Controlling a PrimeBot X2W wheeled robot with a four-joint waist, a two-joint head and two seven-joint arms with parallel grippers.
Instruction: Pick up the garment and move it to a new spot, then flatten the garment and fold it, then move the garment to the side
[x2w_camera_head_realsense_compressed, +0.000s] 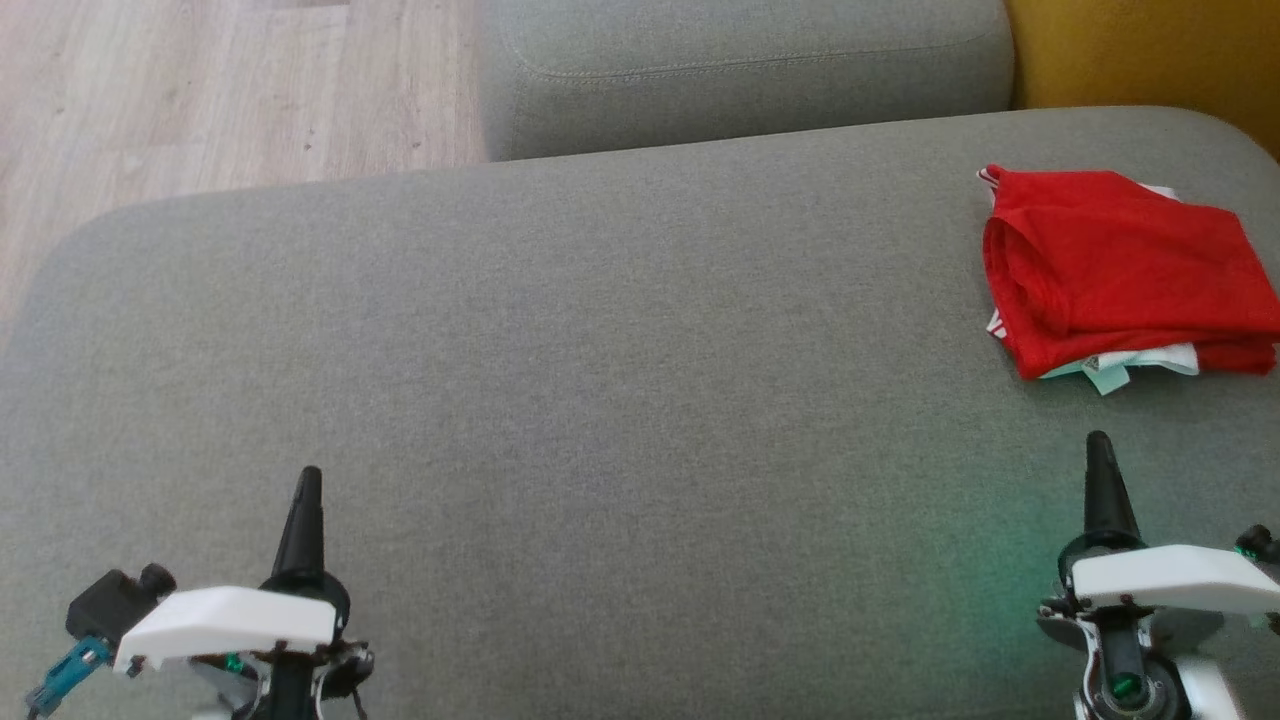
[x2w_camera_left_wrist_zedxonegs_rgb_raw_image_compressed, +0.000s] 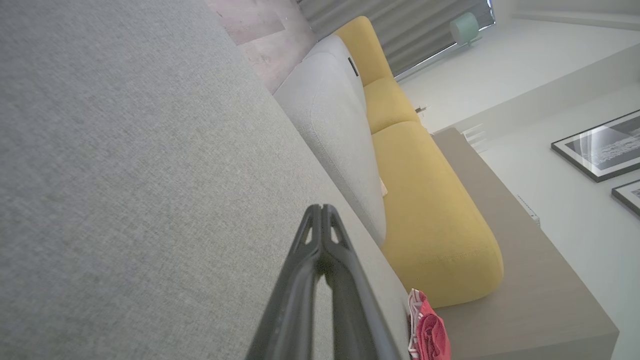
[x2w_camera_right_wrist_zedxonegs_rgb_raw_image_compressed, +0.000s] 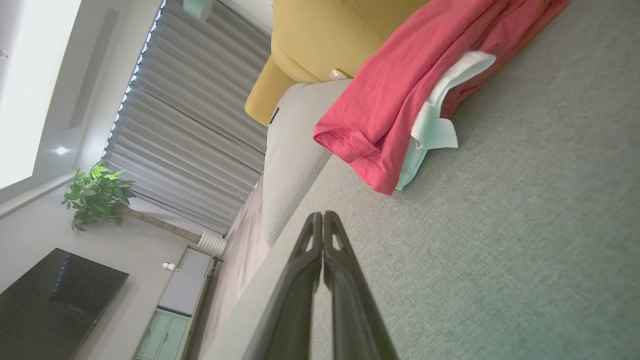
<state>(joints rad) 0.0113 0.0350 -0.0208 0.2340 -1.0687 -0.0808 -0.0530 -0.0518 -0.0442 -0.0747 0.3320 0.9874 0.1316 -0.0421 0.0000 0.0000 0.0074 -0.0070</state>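
The garment (x2w_camera_head_realsense_compressed: 1125, 270) is a red shirt with white trim, folded into a compact stack at the far right of the grey sofa cushion (x2w_camera_head_realsense_compressed: 600, 380). It shows again as the garment (x2w_camera_right_wrist_zedxonegs_rgb_raw_image_compressed: 400, 95) in the right wrist view and as a small red edge of the garment (x2w_camera_left_wrist_zedxonegs_rgb_raw_image_compressed: 430, 332) in the left wrist view. My right gripper (x2w_camera_head_realsense_compressed: 1099, 445) is shut and empty, a little in front of the stack. My left gripper (x2w_camera_head_realsense_compressed: 309, 478) is shut and empty at the lower left, far from the shirt. Both pairs of fingertips meet, on the left gripper (x2w_camera_left_wrist_zedxonegs_rgb_raw_image_compressed: 322, 210) and the right gripper (x2w_camera_right_wrist_zedxonegs_rgb_raw_image_compressed: 322, 216).
A second grey cushion (x2w_camera_head_realsense_compressed: 740, 70) lies beyond the seat, with a yellow cushion (x2w_camera_head_realsense_compressed: 1150, 50) at the top right. Wooden floor (x2w_camera_head_realsense_compressed: 200, 90) shows at the top left. A wide bare stretch of the grey seat lies between my two grippers.
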